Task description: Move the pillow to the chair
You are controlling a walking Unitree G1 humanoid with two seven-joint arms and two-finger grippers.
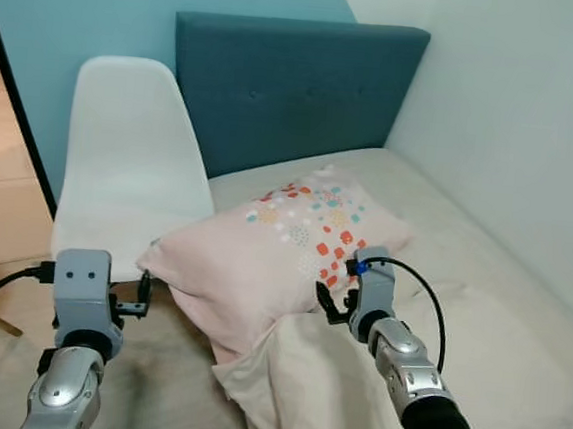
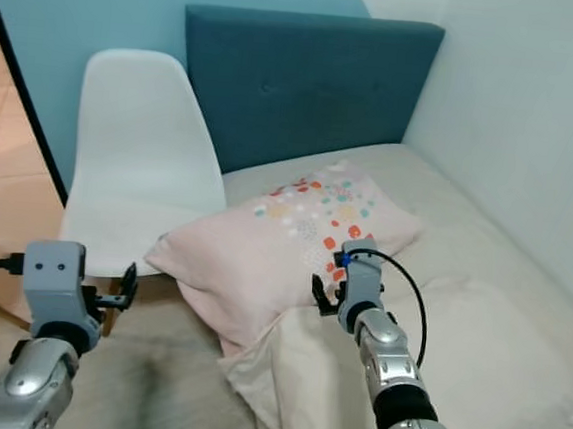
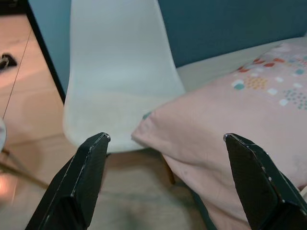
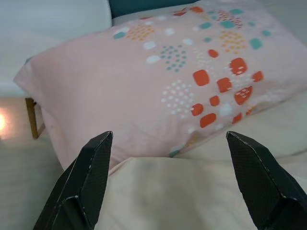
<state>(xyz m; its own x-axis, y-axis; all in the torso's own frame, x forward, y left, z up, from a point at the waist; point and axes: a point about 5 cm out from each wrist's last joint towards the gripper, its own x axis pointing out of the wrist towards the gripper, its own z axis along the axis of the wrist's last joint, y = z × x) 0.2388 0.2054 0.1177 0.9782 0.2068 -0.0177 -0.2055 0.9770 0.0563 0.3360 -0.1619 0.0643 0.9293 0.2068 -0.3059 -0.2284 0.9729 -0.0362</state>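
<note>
**Pillow on the bed edge, both grippers spread before it**

No brand, label or writing can be read anywhere. The pale pink pillow with red, teal and white dot patches [image 1: 284, 239] lies on the beige-sheeted bed [image 1: 483, 262], one corner overhanging the mattress edge toward the white moulded plastic chair [image 1: 131, 161] just beside it. A cream blanket [image 1: 321, 388] covers the pillow's near edge. Behind stand a teal padded headboard [image 1: 298, 85], a light blue wall and a white wall; the floor is pale tile. The left gripper [image 3: 165, 179] hovers with fingers wide apart facing the chair seat and pillow corner. The right gripper [image 4: 175, 179], equally spread, hangs over the blanket before the pillow. The chair's legs are mostly hidden.
</note>
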